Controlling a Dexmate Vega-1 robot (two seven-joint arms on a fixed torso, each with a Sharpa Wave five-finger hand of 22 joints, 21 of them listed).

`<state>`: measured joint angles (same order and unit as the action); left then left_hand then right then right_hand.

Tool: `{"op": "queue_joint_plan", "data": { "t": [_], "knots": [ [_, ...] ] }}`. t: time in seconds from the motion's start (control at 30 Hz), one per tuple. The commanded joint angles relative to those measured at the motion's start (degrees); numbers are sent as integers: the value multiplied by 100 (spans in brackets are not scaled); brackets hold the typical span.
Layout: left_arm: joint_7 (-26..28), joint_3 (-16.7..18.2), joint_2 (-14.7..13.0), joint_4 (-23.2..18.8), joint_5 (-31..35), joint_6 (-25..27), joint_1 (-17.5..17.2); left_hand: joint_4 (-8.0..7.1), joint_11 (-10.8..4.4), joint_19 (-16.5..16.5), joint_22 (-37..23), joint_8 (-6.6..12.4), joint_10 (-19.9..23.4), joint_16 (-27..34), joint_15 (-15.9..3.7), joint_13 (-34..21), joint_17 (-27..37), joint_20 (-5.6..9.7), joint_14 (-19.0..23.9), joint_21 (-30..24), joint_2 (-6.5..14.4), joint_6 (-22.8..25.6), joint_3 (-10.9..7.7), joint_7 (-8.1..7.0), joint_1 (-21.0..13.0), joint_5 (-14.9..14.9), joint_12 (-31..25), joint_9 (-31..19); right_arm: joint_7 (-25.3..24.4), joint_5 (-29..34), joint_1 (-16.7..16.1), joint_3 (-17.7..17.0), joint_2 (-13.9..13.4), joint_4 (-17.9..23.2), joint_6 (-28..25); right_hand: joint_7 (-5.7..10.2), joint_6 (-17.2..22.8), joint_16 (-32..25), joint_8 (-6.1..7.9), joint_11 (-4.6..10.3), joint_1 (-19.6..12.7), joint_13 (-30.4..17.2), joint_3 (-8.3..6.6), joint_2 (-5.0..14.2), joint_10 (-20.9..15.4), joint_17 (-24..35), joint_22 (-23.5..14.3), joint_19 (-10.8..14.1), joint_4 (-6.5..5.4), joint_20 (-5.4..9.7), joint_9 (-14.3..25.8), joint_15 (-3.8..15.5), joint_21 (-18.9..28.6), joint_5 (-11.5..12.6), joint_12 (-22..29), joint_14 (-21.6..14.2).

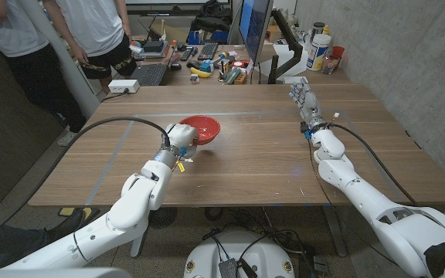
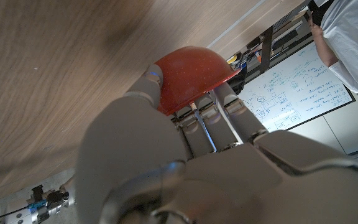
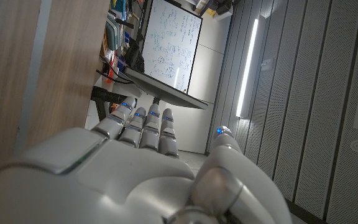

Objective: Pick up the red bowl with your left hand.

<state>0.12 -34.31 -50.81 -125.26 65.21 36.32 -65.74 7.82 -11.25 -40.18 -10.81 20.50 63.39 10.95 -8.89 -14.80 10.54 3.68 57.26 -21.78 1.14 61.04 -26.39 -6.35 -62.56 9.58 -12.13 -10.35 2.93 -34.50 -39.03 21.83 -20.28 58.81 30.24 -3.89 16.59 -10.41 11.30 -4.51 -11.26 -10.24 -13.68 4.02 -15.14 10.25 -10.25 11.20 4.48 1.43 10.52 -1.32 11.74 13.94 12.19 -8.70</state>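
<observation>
— Gripping the red bowl (image 1: 202,129) with the left hand (image 1: 182,144), thumb on one side and fingers over the rim, near the middle of the desk (image 1: 253,166); probably tilted for the lift.
— And around it?
— Right hand (image 1: 303,101) far off, released, fingers straight. Nothing blocking; clutter and people beyond the far edge.

Wooden table (image 1: 269,154) under red bowl (image 1: 202,128)

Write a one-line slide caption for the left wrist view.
Left hand grips the red bowl above the wooden table, whiteboard behind.
</observation>
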Motion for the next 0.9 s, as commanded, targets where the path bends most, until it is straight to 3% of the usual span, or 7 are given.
{"op": "queue_joint_plan", "data": {
  "t": [0.03, 0.9],
  "knots": [
    [67, 176, -6, -98, 43, -75, -92, -105, 1, 16, -10, 17, -44, 3, -391, -29, 24, 641, -28, 31, 81, 373, -166, 42, -73, 36, -5, -48, -88, 75, -32, 28, -43, 102, -58, -17, 35, -22, -12, -14, -27, -30, 21, -42, -52, 17, -30, 20, 3, 2, 26, 2, -26, 40, -14, -37],
    [238, 717, -186, -441, -106, -151, -329, -132, -5, 49, -13, 13, -56, 8, -385, -49, 29, 620, -55, 38, 72, 368, -191, 22, -45, 36, 6, -51, -149, 136, -4, 75, 27, 91, -26, -15, 32, -19, -14, -10, -38, -31, 23, -40, -53, 15, -29, 17, 14, 3, 26, 9, -27, 44, -16, -33]
  ]
}}
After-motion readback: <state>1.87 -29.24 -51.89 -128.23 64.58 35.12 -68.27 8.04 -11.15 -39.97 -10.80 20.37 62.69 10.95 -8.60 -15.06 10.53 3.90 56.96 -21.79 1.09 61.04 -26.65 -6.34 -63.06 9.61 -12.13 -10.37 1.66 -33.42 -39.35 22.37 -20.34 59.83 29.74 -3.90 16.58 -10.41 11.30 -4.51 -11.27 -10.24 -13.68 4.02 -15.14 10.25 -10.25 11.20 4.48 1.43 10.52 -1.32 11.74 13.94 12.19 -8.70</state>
